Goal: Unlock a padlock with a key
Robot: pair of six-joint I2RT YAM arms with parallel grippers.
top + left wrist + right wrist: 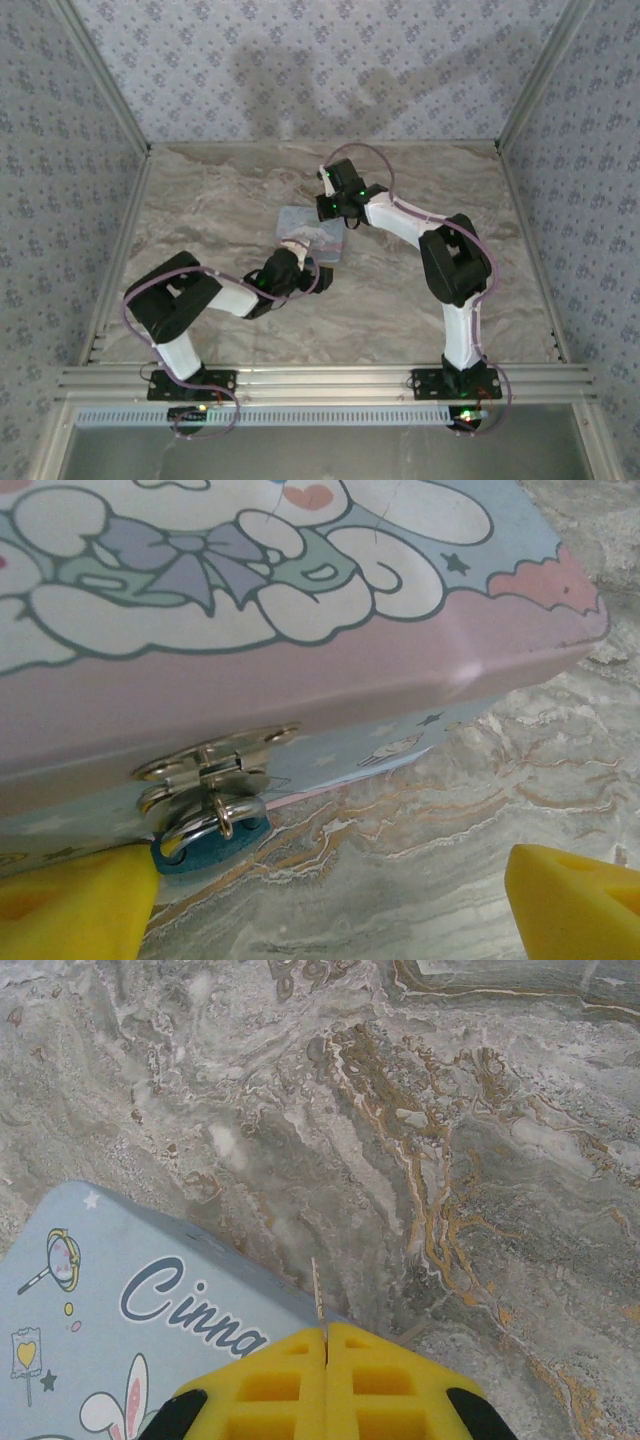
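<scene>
Yellow fingers point(70, 905) of the left gripper point(330, 915) sit at the bottom corners of the left wrist view. They are spread wide, with the padlock between them. Right at the tip of one finger, touching it or nearly so, hangs the padlock point(205, 845). It is a small dark-blue body on a shiny shackle threaded through the hasp point(205, 765) on the tin point(300, 680). It lies far off-centre in the open jaws, and its keyhole cannot be made out.

The right gripper point(327, 1345) is pressed shut on the key point(317, 1290), whose thin toothed blade pokes out ahead of the fingertips, beside the tin's edge. In the top view this gripper stands across the tin from the left one, so the key is well apart from the padlock.

The step in hand looks like steadying the padlock. To do it well, the left gripper should shift sideways, toward the finger the lock hangs by, until the body is centred between the pads. It should then close on the body alone, leaving shackle and hasp free. The lock dangles loosely and would likely swing away from a one-sided nudge, so both pads should meet it together. Only then should the key come round, blade in line with the slot.
</scene>
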